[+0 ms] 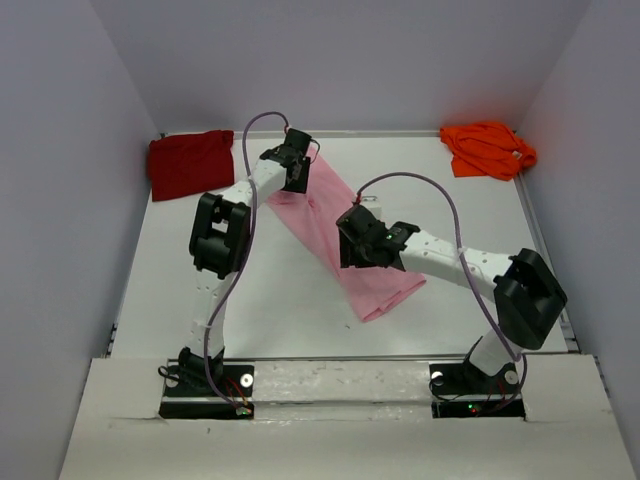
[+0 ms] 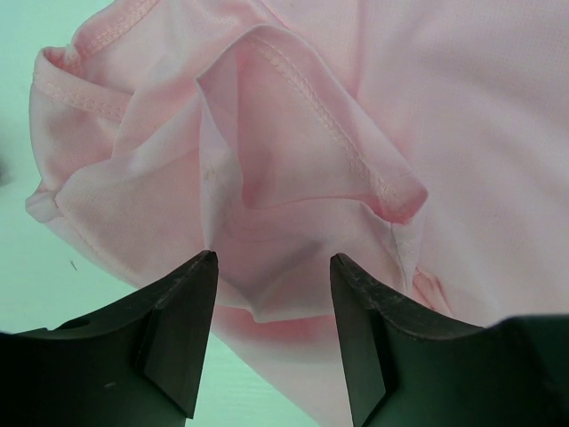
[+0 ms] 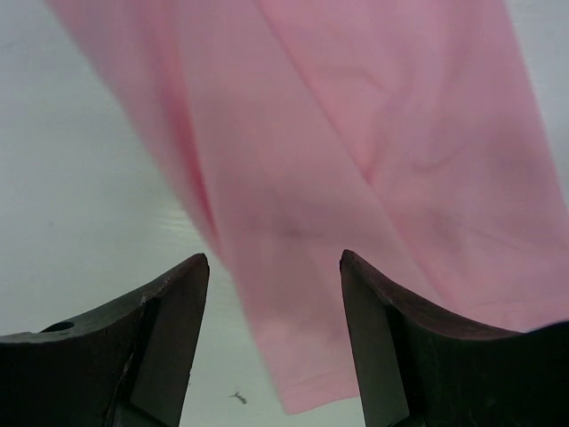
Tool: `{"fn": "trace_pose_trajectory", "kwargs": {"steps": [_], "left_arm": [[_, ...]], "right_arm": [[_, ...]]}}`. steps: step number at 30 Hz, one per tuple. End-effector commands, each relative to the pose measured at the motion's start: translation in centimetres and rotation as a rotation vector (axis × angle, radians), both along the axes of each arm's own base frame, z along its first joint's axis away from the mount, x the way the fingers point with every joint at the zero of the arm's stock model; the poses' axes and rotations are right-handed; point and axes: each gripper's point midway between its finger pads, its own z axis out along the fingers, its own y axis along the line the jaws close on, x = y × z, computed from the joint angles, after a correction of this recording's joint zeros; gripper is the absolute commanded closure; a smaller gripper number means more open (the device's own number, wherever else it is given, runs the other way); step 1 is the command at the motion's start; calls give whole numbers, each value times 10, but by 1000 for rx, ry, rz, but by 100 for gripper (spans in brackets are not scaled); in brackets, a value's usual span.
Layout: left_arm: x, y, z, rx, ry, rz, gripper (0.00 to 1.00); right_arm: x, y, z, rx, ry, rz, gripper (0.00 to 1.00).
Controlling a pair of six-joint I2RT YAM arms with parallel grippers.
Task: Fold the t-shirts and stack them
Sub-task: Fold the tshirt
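The light pink t-shirt (image 1: 340, 235) lies as a long folded strip, running diagonally from the far middle of the table to the near middle. My left gripper (image 1: 303, 150) is open over its far end, where hems and a crumpled fold show (image 2: 293, 160). My right gripper (image 1: 352, 245) is open above the strip's middle; pink cloth (image 3: 356, 178) fills the gap between its fingers. The dark red t-shirt (image 1: 190, 163) lies folded at the far left corner. The bright orange t-shirt (image 1: 488, 148) lies bunched at the far right corner.
The white table (image 1: 250, 300) ends at a raised rim on the left, right and far sides. Grey walls stand close on three sides. Cables loop above both arms.
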Motion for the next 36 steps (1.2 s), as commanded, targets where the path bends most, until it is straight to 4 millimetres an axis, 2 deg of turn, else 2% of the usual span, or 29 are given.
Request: {"fn": "trace_pose_trajectory", "kwargs": {"steps": [1,4,11,15,21,26,29,33,36], "left_arm": [[0,7,35,-5,-62,-3,36],[0,8,35,-12,-58,-2,36],[1,8,35,-16,-56,-3,36],[4,12,34,-19,-54,6,36],[9,14,29,-26,-47,7,36],[19,14,13,-22,-16,11,36],[27,6,8,-38,-10,-4,36],[38,-4,4,-61,-6,-21,36],[39,-10,-1,-58,-3,-31,36]], "right_arm": [[20,-25,-7,-29,-11,-26,34],[33,-32,-18,-48,4,-48,34],[39,-38,-44,-63,44,-57,34],[35,-45,-73,-83,105,-64,34],[29,-46,-96,-79,157,-61,35],[19,-44,-97,-37,180,-52,36],[9,-45,-101,-19,203,-45,36],[-8,-33,-96,5,203,1,37],[-19,-26,-94,11,206,17,37]]}}
